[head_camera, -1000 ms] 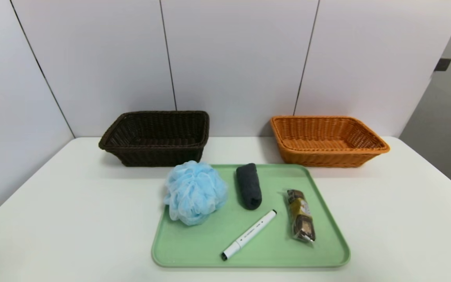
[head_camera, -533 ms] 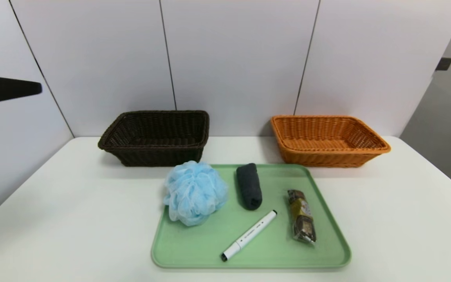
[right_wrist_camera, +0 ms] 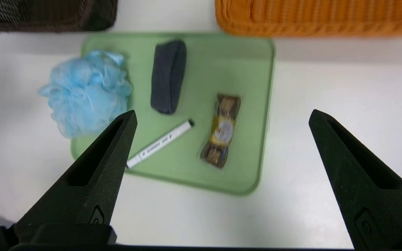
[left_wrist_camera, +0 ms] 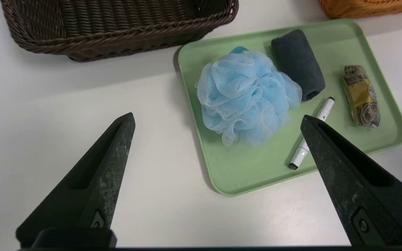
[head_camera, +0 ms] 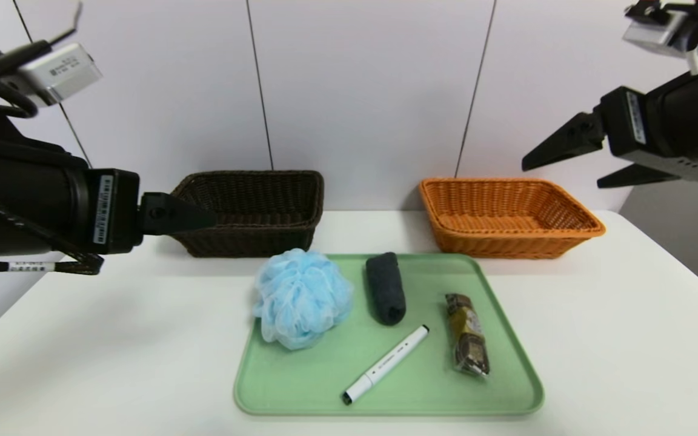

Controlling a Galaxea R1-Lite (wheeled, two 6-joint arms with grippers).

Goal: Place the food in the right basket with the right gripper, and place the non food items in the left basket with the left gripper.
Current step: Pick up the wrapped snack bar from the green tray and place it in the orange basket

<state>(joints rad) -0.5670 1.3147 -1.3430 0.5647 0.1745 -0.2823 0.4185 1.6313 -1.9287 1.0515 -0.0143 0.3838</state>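
Nothing sorted yet: on green tray [head_camera: 506,396], snack bar [head_camera: 467,342] at right, marker [head_camera: 385,363], dark roll [head_camera: 385,287], blue loofah [head_camera: 302,297] at left. Left gripper [left_wrist_camera: 218,120] and right gripper [right_wrist_camera: 222,116] both spread wide, empty, high above table. Next, I judge: right descends onto snack for orange basket [head_camera: 509,239]; dark basket [head_camera: 246,239] empty

Black arms, pointed tools, seemingly white-labelled.

white table [head_camera: 113,339] | green tray [head_camera: 506,393] | dark basket [head_camera: 246,209] | orange basket [head_camera: 506,218]
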